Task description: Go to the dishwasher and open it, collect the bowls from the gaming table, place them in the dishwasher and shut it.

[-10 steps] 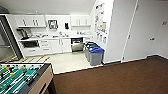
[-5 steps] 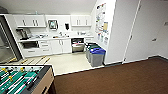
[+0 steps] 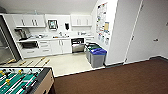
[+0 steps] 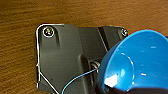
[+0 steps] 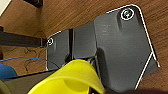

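Note:
The dishwasher stands under the counter at the back of the kitchen, dark at the top with a steel front below; I cannot tell how far it is open. A blue bowl hangs over the brown wood-look floor with my left gripper shut on its rim. My right gripper holds a yellow cup above the same floor. An edge of the blue bowl also shows in the right wrist view. The gaming table is at the near left.
A green-field foosball table fills the near left corner. Grey bins with blue and green lids stand by the white wall right of the dishwasher. Brown carpet meets pale kitchen floor. A white door is at the right.
The kitchen and bins sit slightly lower and larger in the head view, so the camera has moved a little toward them. The held things look unchanged.

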